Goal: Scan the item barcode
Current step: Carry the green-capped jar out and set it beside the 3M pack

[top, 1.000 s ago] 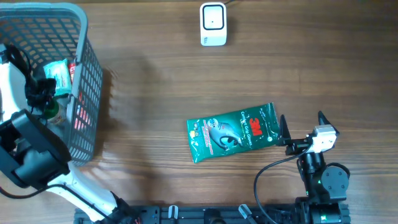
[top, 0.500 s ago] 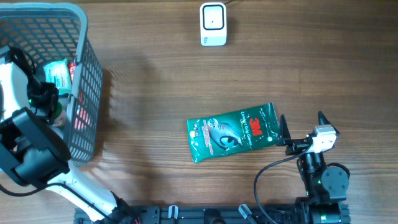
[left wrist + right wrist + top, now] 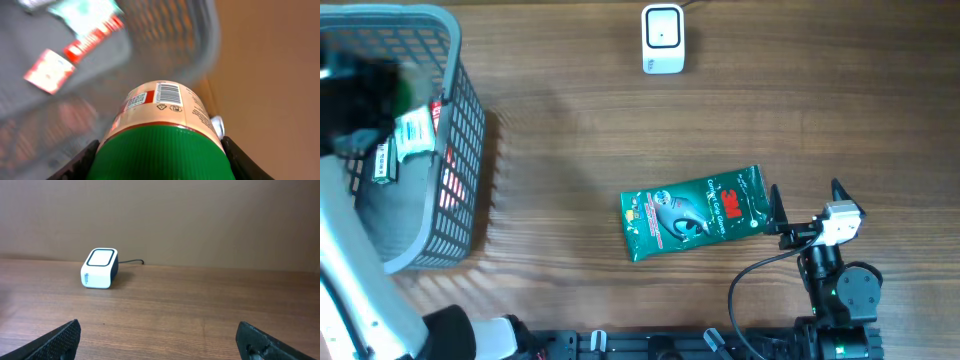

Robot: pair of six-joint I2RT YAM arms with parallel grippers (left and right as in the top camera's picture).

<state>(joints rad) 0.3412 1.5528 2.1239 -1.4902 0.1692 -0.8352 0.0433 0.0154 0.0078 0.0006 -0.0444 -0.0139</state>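
Observation:
In the left wrist view my left gripper (image 3: 160, 161) is shut on a bottle (image 3: 165, 107) with a green ribbed cap and a peach label. The label's barcode (image 3: 167, 93) faces the camera. The bottle hangs above the grey basket (image 3: 460, 180), whose floor is blurred below it. From overhead the left gripper is only a dark blur over the basket's far left. The white scanner (image 3: 662, 38) stands at the table's far edge, also in the right wrist view as the scanner (image 3: 100, 268). My right gripper (image 3: 805, 205) rests open near the front right, with nothing between its fingers.
A green glove packet (image 3: 695, 212) lies flat just left of the right gripper. Small packets (image 3: 415, 130) remain in the basket. The scanner's cable (image 3: 131, 262) trails off behind it. My white left arm (image 3: 350, 280) runs along the table's left edge.
My left gripper has shut on the green-capped bottle and lifted it up from the basket floor, blurring in the overhead view. The right arm and the glove packet have not moved.

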